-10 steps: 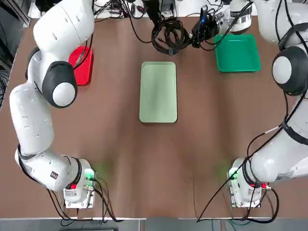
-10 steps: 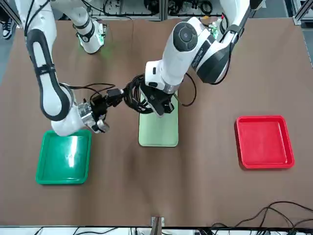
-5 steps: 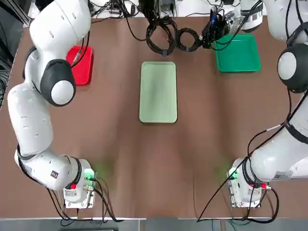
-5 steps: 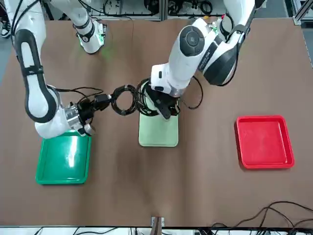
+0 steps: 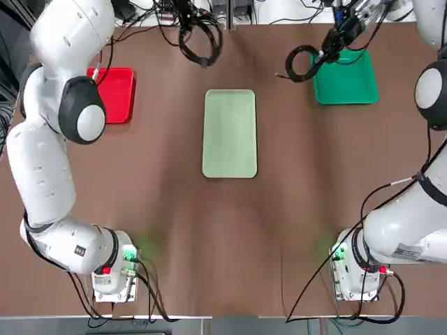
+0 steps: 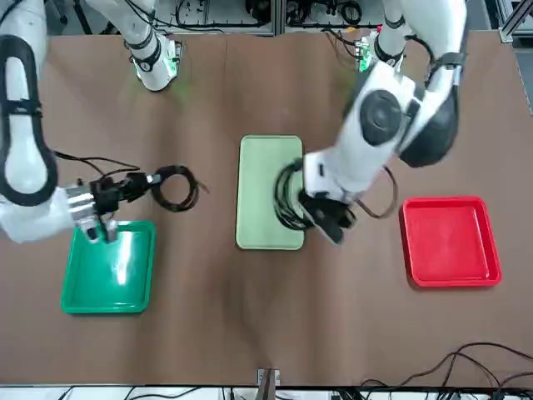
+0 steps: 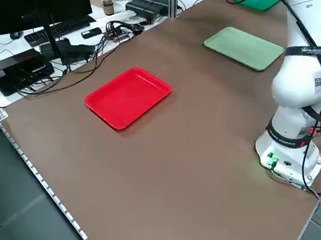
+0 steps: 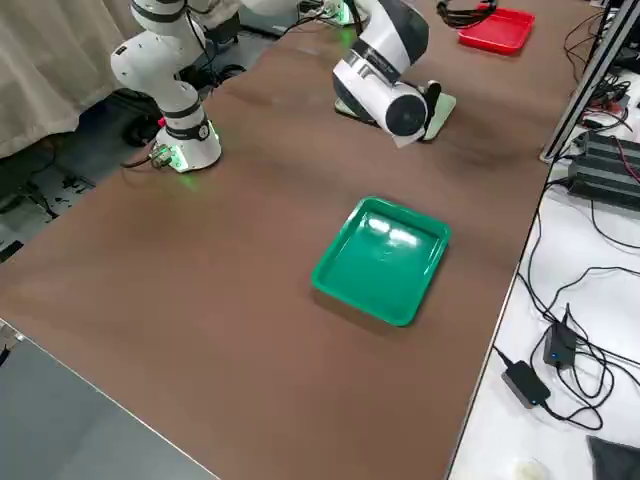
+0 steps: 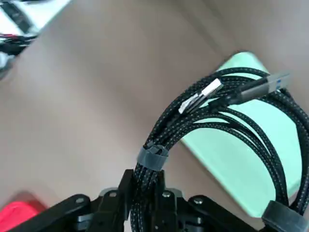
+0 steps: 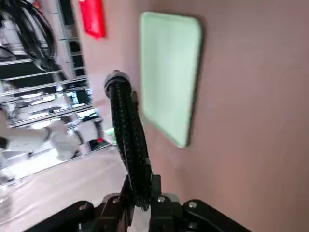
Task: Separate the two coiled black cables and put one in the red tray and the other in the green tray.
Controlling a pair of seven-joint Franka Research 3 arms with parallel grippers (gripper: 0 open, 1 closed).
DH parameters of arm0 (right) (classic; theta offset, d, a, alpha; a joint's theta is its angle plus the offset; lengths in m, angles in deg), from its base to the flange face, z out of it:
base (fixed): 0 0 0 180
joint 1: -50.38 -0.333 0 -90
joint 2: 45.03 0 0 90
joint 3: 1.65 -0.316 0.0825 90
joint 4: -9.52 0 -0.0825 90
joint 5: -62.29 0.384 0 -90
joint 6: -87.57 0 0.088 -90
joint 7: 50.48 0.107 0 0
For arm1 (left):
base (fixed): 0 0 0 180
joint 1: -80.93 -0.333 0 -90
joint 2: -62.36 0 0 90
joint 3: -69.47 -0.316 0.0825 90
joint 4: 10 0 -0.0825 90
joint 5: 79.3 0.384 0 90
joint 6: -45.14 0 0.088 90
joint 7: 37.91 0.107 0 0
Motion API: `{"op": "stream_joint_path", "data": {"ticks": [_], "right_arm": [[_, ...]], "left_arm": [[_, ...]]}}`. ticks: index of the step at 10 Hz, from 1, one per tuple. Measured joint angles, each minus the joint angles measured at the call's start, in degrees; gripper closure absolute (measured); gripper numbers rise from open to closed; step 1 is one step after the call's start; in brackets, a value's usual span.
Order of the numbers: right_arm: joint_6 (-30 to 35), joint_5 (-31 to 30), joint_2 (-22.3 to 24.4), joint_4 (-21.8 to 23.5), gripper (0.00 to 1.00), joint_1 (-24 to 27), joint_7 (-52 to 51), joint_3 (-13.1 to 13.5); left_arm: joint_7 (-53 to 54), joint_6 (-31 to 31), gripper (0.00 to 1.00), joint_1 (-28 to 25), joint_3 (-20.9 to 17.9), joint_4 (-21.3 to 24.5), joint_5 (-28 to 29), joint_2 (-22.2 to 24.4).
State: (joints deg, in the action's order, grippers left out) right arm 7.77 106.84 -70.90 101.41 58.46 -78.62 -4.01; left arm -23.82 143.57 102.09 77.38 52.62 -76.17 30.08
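Black coils, knotted together a second earlier, had parted; left gripper (image 9: 145, 205) clamped the larger coil (image 5: 198, 35) near the red tray (image 5: 117, 94). Right gripper (image 10: 140, 203) clamped the smaller coil (image 5: 302, 64) just left of the green tray (image 5: 345, 77); only placing remained.

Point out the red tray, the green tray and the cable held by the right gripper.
red tray (image 6: 450, 242): front view, bare floor.
green tray (image 6: 108, 268): front view, bare floor.
cable in the right gripper (image 6: 173, 188): front view, loop's strand.

Pale mint tray (image 5: 230, 133) mid-table (image 5: 230, 237)

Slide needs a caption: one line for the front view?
Each gripper holds one coiled black cable, now separated; the green tray and red tray are empty.
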Motion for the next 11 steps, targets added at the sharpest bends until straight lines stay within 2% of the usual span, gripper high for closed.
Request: {"op": "stream_joint_path", "data": {"ticks": [2, 4, 5, 8, 11], "right_arm": [[-0.2, -4.27, -1.63, -2.15, 0.83, 4.55, -2.68, 0.13], [-1.05, -8.28, -6.68, -5.3, 0.83, 8.39, -6.12, 0.2], [-2.61, -10.44, -9.23, -7.4, 0.83, 9.36, -6.54, 0.19], [-10.8, -15.51, -12.63, -9.75, 0.83, 10.63, -7.2, 0.18], [-14.28, -16.52, -16.05, -11.81, 0.83, 13.52, -9.5, 0.23]], "left_arm": [[1.48, -0.1, 0.78, -0.21, -6.06, 0.0, -0.33, 0.82], [0.75, -0.74, 0.78, -0.38, -10.54, 1.02, -2.43, 1.75], [0.3, -0.89, 0.78, -0.47, -14.05, 2.37, -5.33, 2.26], [0.6, -0.96, 0.78, -1.48, -25.34, 10.39, -11.28, 4.72], [1.45, 2.98, 0.78, -1.77, -34.32, 19.9, -13.08, 8.01]]}}
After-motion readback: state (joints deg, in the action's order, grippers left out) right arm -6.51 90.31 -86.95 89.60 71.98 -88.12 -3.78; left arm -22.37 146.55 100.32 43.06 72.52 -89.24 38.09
